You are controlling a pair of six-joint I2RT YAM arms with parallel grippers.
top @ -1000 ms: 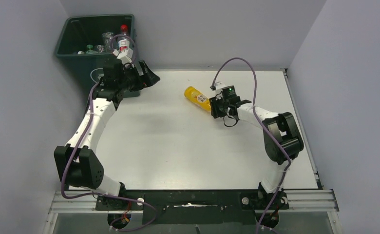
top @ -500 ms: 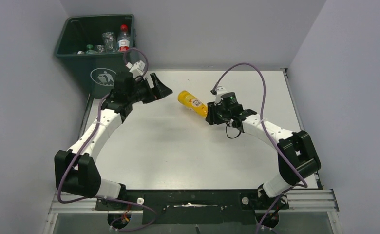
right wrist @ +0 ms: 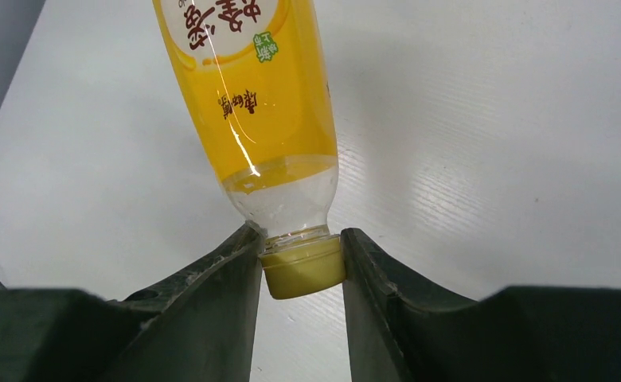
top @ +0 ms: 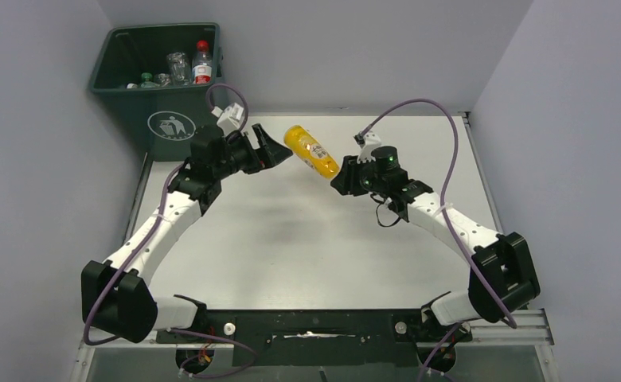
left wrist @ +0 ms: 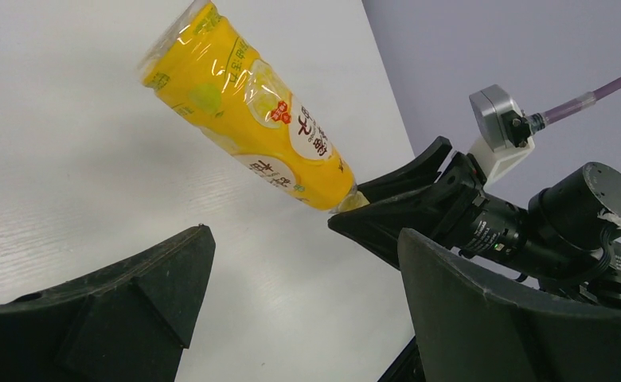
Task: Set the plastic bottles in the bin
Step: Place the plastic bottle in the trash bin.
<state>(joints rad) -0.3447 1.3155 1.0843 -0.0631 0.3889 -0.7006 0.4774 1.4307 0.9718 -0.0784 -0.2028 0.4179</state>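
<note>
most of the job looks done: the bin (top: pixel 132 107), standing off the far left corner of the tabletop (top: pixel 291 247), already holds several plastic bottles (top: pixel 201 65) (a clear one with a red cap stands upright among them, with green caps showing beside it), and the only bottle visible outside it is the yellow bottle (top: pixel 310 150). that one seems to be off the tabletop, carried in the air over its far middle part, tilted with its base pointing toward the bin side. the right claw (right wrist: pixel 303 267) is clenched on its yellowish cap, one finger pressed on each side, with the neck and body sticking out free beyond the fingertips. the left claw (top: pixel 274 145) is spread wide and grasps nothing; it sits between the bin and the bottle, its fingers aimed at the bottle's base and just beside it, not touching as far as the top view shows. in the left wrist view the bottle lies ahead of the gap between the two fingers rather than inside it. my reading is that a handover is being set up, since the bin is on the left arm's side and looks a long reach for the right arm. what is left, then: the left claw must take the body, the right must let go of the cap, and the bottle must be carried over the rim and dropped in.
</note>
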